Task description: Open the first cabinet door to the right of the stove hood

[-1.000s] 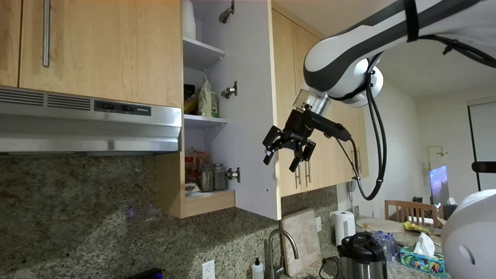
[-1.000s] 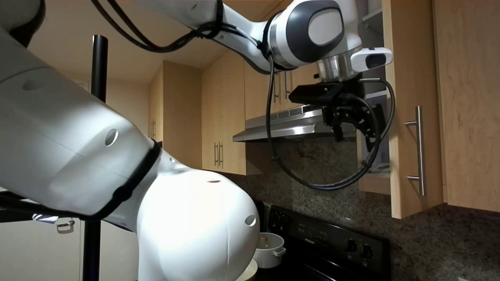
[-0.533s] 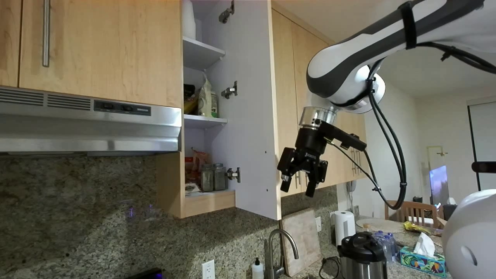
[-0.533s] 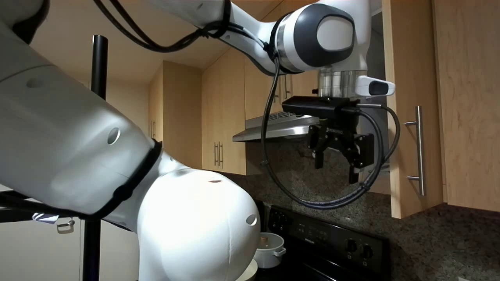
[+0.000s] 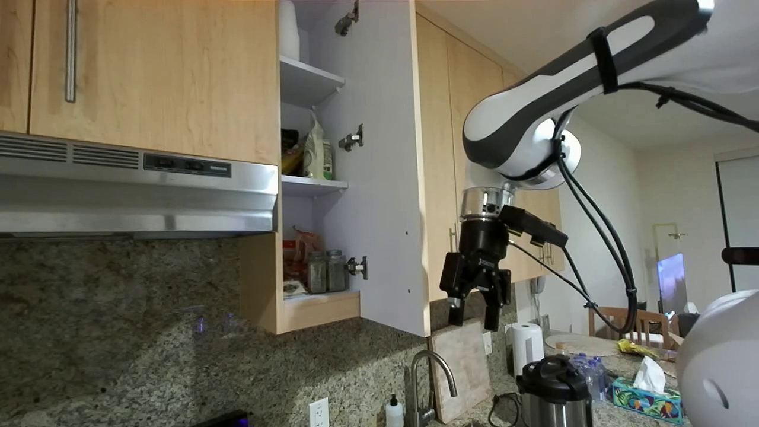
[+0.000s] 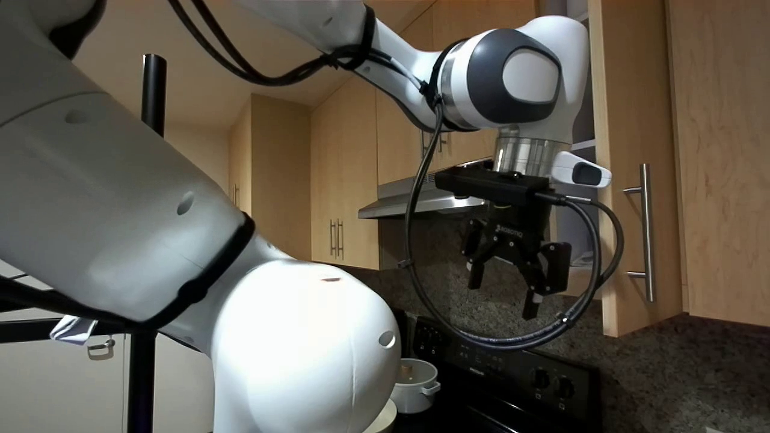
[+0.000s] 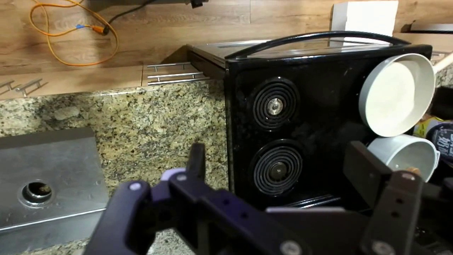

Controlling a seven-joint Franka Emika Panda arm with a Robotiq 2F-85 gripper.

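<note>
The first cabinet door stands swung wide, with its pale inner side (image 5: pixel 382 178) and hinges in an exterior view. Its honey-coloured outer face (image 6: pixel 637 120) and vertical silver bar handle (image 6: pixel 647 231) show in an exterior view. The metal stove hood (image 5: pixel 136 201) is left of the opened cabinet. My gripper (image 5: pixel 474 319) hangs pointing down beyond the door's free edge, apart from it. The same gripper (image 6: pixel 503 294) is left of the door in an exterior view. In the wrist view its fingers (image 7: pixel 196 161) are spread wide with nothing between them, above counter and stove.
Shelves (image 5: pixel 311 184) inside the cabinet hold jars and bags. Below are a faucet (image 5: pixel 433 362), a leaning board (image 5: pixel 459 367) and a dark cooker (image 5: pixel 554 385). A black stove (image 7: pixel 318 95) carries a pan (image 7: pixel 393 95) and a pot (image 7: pixel 407 152). A sink (image 7: pixel 53 159) lies left.
My gripper has come down and tilted to point more steeply downward, drifting right of the door edge in an exterior view. It stays open. The door has not moved.
</note>
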